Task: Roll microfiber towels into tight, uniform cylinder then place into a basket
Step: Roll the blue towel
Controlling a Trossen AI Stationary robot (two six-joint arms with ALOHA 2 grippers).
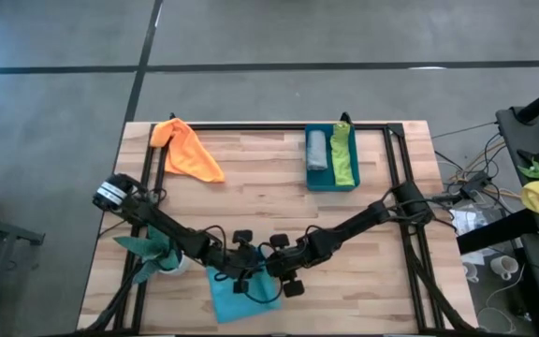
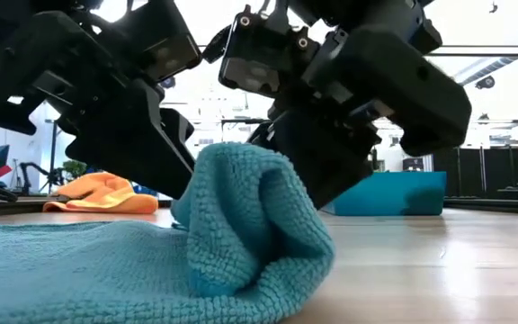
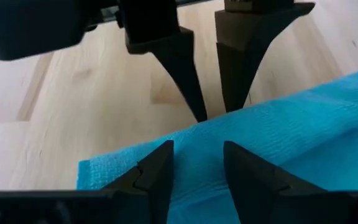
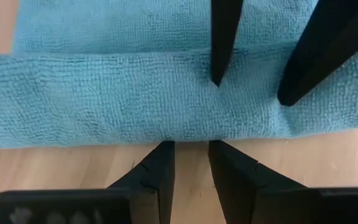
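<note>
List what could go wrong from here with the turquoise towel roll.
1. Both grippers, left and right, work the same short stretch of the fold in the turquoise towel, fingers facing each other closely; they may collide.
2. The fold looks loose and puffy in the low view, so the roll may come out slack or uneven.
3. The towel lies at the table's near edge and could slide off if pushed.

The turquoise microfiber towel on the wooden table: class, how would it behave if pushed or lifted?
The turquoise microfiber towel is probably floppy: its folded edge slumps in a soft hump between the left gripper and right gripper. Its looped pile likely grips rather than slips. Loosely rolled, it may well unroll.
</note>
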